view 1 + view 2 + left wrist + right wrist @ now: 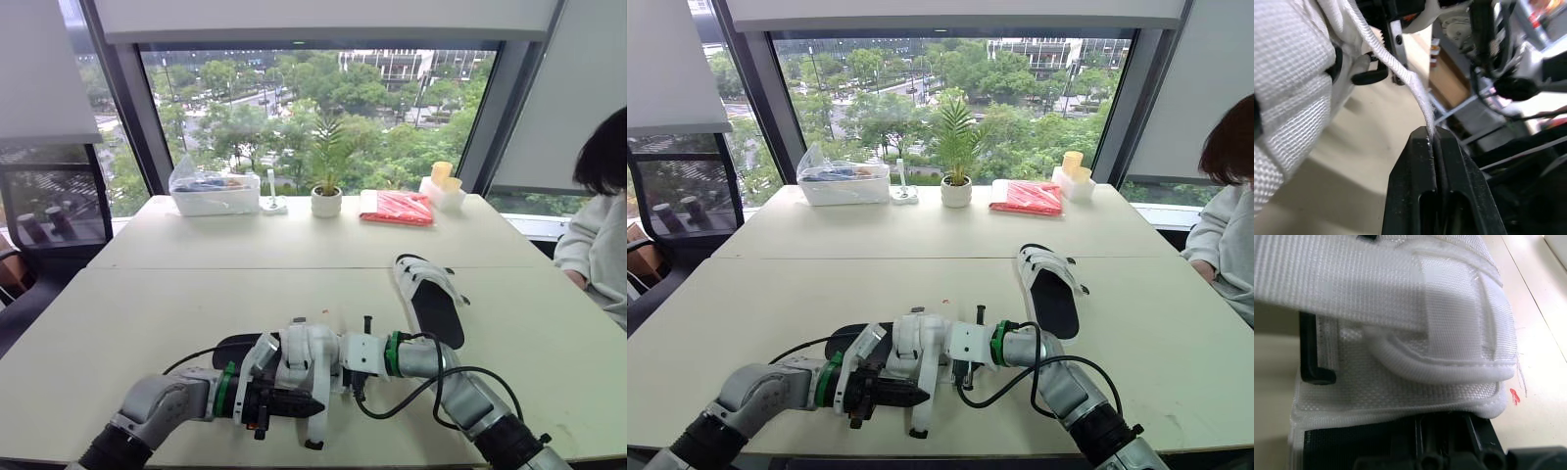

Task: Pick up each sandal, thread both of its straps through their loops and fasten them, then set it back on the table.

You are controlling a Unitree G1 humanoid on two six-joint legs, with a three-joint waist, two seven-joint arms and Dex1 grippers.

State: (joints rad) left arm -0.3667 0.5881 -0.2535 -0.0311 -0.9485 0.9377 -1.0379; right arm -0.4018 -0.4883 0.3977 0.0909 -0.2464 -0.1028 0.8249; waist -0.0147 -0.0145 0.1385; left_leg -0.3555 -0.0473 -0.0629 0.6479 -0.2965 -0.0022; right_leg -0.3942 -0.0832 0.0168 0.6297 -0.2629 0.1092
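Note:
One white sandal with a black footbed (pixel 429 299) lies flat on the table (pixel 147 323), right of centre. The other sandal (pixel 312 367) is held just above the table's front edge between both grippers. My left gripper (pixel 294 403) is shut on the thin edge of a white strap (pixel 1400 73); in the left wrist view the gripper (pixel 1434 139) pinches the strap's end. My right gripper (pixel 335 364) holds the sandal from the right side. In the right wrist view the gripper (pixel 1444 428) is shut on the woven side of the sandal (pixel 1400 333), below a strap that passes over a loop.
Along the far edge by the window stand a clear plastic box (pixel 214 191), a small potted plant (pixel 326 199), a red packet (pixel 396 207) and a white container (pixel 442 188). A person (pixel 600 225) sits at the table's right end. A cable (pixel 431 387) loops from my right arm.

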